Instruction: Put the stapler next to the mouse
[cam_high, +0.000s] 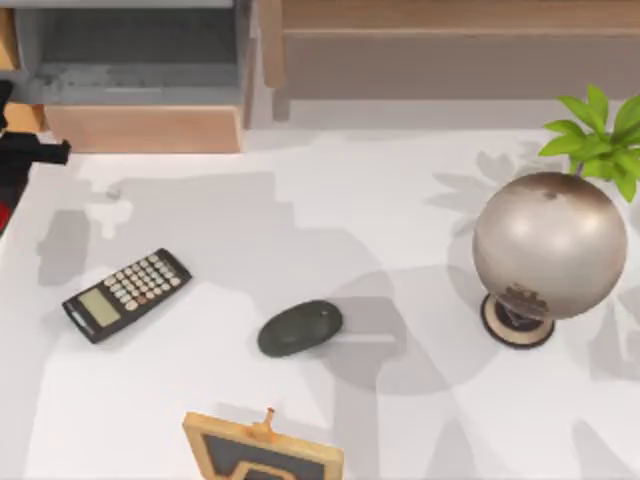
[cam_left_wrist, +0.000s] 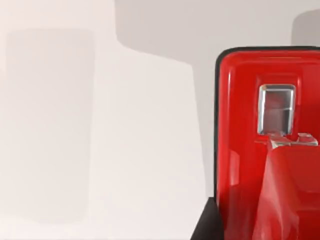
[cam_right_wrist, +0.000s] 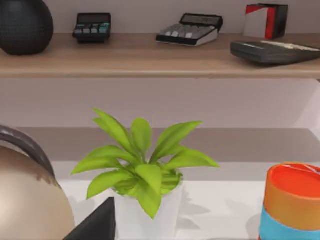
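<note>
The red stapler (cam_left_wrist: 270, 150) looms close in the left wrist view, over the white table, with a metal plate on its top. In the top view a red sliver of the stapler (cam_high: 3, 215) sits at the table's far left edge, just below my left arm's black body (cam_high: 30, 150). A dark piece of my left gripper (cam_left_wrist: 205, 225) lies against the stapler's side. The dark oval mouse (cam_high: 300, 328) rests near the table's middle, far to the right of the stapler. A dark wedge of my right gripper (cam_right_wrist: 95, 225) sits parked by the plant.
A black calculator (cam_high: 127, 294) with white keys lies between the stapler and the mouse. A globe (cam_high: 548, 258) and a green plant (cam_high: 600, 135) stand at the right. A wooden frame (cam_high: 262, 450) stands at the front edge. Shelves run along the back.
</note>
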